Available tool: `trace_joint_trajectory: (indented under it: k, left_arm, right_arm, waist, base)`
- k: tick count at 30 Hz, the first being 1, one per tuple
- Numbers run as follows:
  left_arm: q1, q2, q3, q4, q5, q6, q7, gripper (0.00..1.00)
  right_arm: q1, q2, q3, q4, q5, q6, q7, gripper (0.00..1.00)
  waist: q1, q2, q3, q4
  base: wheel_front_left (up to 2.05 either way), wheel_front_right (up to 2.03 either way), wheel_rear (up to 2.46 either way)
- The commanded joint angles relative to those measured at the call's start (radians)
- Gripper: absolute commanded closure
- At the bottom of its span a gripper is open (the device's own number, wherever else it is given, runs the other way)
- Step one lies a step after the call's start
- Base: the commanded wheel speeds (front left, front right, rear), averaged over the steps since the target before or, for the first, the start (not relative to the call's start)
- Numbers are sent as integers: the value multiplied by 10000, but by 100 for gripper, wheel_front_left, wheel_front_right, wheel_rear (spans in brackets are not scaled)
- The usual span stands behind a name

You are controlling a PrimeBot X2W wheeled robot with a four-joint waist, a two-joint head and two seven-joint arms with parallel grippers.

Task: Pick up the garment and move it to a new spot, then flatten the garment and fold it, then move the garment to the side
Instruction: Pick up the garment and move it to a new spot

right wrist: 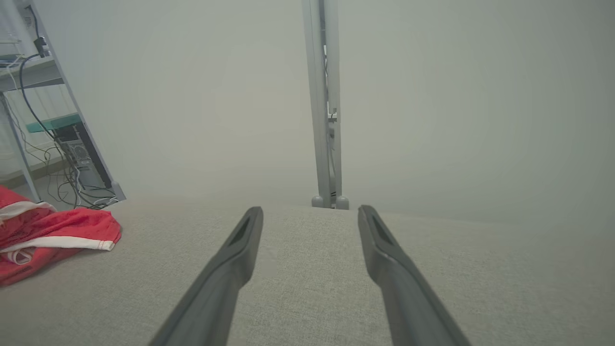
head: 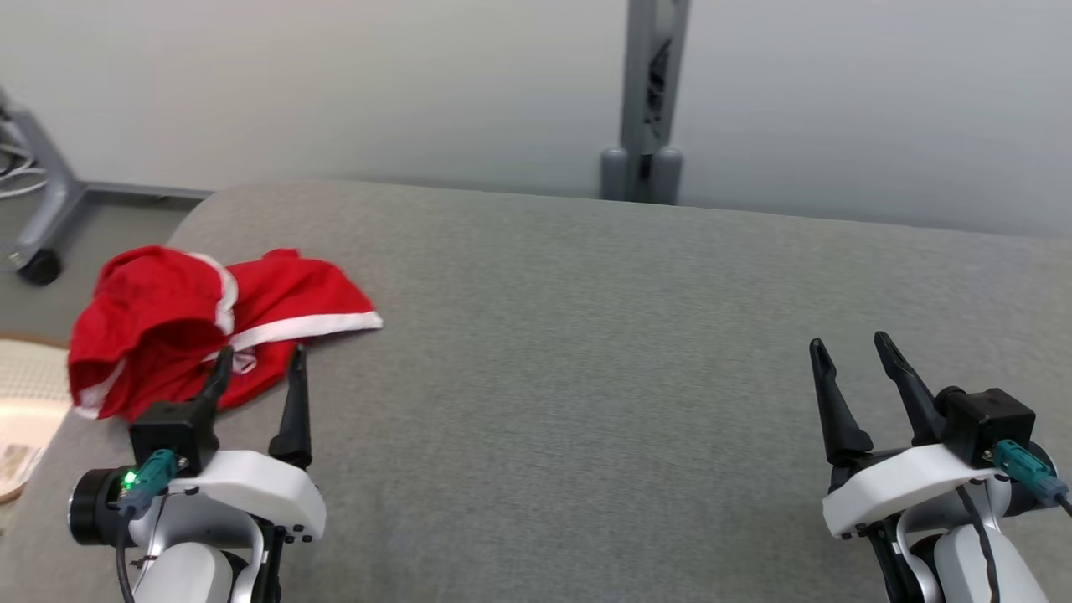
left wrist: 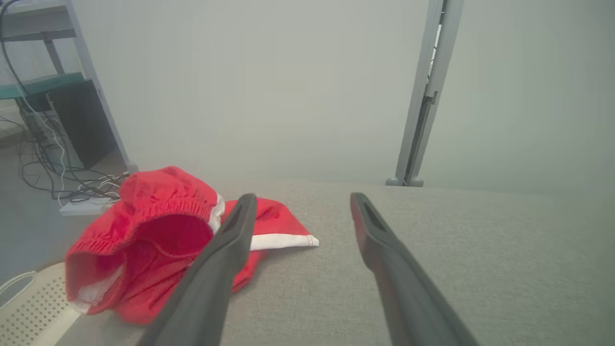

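The garment (head: 193,318) is a pair of red shorts with white trim, lying crumpled at the left end of the grey cushioned surface (head: 586,335). In the left wrist view the garment (left wrist: 153,240) bulges with its elastic waistband open toward me. My left gripper (head: 258,358) stands open just short of the garment's near edge, nothing between its fingers; in its own view the left gripper (left wrist: 300,202) has its left finger in front of the red cloth. My right gripper (head: 852,345) is open over bare surface at the far right, also empty in its own view (right wrist: 310,214). The garment (right wrist: 53,235) lies far to its left.
A grey upright post (head: 649,100) stands behind the surface's far edge against a pale wall. A wheeled metal stand (head: 38,209) and cables are on the floor at left. A pale perforated basket (left wrist: 33,307) sits beside the surface's left end.
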Motion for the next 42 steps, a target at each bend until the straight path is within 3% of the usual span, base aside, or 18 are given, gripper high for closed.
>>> trace_joint_trajectory:
  k: [1,12,29,35,42]
  left_arm:
    - [57,74,109,7,-73,88,-51,0]
    - [340,67,476,-75,-423,303,-203,0]
    - [341,129,506,-229,-538,523,-71,0]
    - [-202,199,439,-227,-842,239,423,0]
    - [-1999,774,262,224,-1228,-510,2099,0]
  right_arm:
    - [-3,-58,28,-16,70,0,-62,0]
    - [-248,-61,489,225,362,0,-205,0]
    - [-539,-63,978,609,479,0,-382,0]
    - [-567,-64,938,673,438,0,-379,0]
    - [-695,-66,1018,603,265,0,-243,0]
  waist:
    - [0,0,27,612]
    - [0,0,-2,1952]
    - [0,0,73,2076]
    - [0,0,104,1998]
    - [0,0,397,1554]
  base:
    - [0,0,0]
    - [0,0,0]
    - [0,0,0]
    - [0,0,0]
    - [0,0,0]
